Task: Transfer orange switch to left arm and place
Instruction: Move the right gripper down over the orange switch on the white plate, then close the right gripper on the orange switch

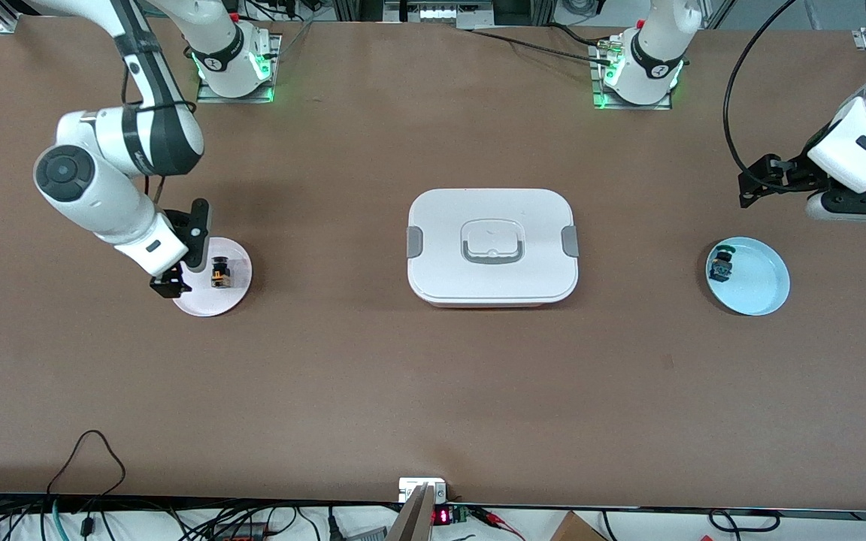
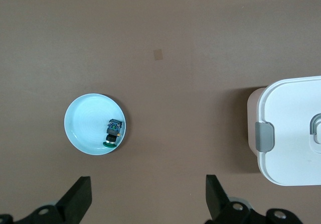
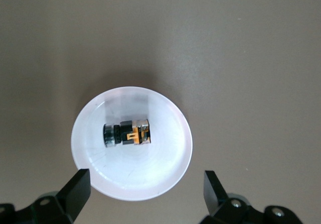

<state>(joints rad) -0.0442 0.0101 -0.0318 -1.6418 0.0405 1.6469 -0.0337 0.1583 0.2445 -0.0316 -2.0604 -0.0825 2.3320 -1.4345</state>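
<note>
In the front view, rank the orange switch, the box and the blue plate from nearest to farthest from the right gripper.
The right gripper, jaws open, hangs over the pink plate's edge.
1. Orange switch: on the pink plate, right beside the gripper.
2. Box: mid-table.
3. Blue plate: at the left arm's end of the table, holding the green switch part.

The box (image 1: pixel 492 246) is standing mid-table between the right gripper (image 1: pixel 177 272) and left gripper (image 1: pixel 767 184), blocking the straight low line between them, while bare table (image 1: pixel 433 391) is lying open alongside it for passage around.
</note>
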